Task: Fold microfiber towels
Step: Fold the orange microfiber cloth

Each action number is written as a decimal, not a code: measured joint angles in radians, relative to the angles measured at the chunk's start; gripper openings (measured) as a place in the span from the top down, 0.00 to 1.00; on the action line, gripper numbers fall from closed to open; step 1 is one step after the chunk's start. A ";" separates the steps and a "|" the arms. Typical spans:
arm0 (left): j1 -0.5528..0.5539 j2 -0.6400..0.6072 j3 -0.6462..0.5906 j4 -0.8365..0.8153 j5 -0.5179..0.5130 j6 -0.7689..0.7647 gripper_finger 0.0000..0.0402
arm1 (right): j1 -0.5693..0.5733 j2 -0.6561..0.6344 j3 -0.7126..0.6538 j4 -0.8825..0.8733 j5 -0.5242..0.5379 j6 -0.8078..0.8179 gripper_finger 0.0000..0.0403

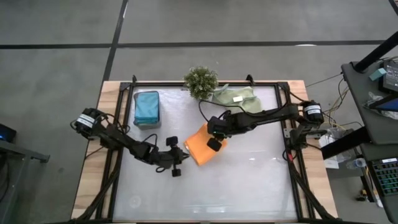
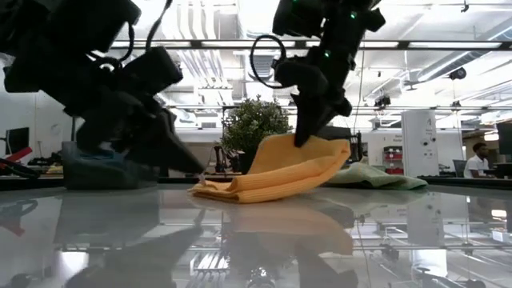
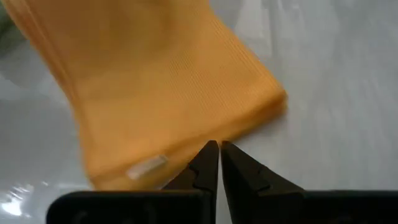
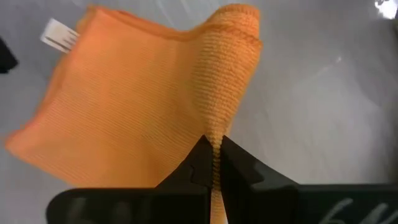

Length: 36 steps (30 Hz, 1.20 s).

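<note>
Two grippers work the orange towel [image 1: 200,147] mid-table: the right gripper [image 4: 213,163] pinches its raised edge, while the left gripper [image 3: 219,163], closed and empty, sits beside the near corner. A slipping pinch would likely collapse the fold crookedly.

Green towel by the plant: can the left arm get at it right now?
Probably not. The green towel lies past the orange towel, which the right gripper pinches, its arm across the way. Left gripper sits shut at the orange towel's edge.
</note>
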State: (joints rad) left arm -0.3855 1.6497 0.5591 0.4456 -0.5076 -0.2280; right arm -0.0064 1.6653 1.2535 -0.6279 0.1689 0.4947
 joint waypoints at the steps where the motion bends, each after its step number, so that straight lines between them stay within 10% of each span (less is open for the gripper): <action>1: 0.001 0.000 0.000 0.010 -0.019 0.018 0.98 | 0.001 0.000 0.007 -0.001 0.000 -0.001 0.98; 36: 0.039 0.186 -0.001 0.164 -0.051 0.052 0.99 | 0.122 0.253 0.249 0.096 -0.021 0.110 0.98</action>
State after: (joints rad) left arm -0.3469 1.8359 0.5579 0.6094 -0.5583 -0.1757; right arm 0.1159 1.9181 1.5024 -0.5319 0.1480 0.6049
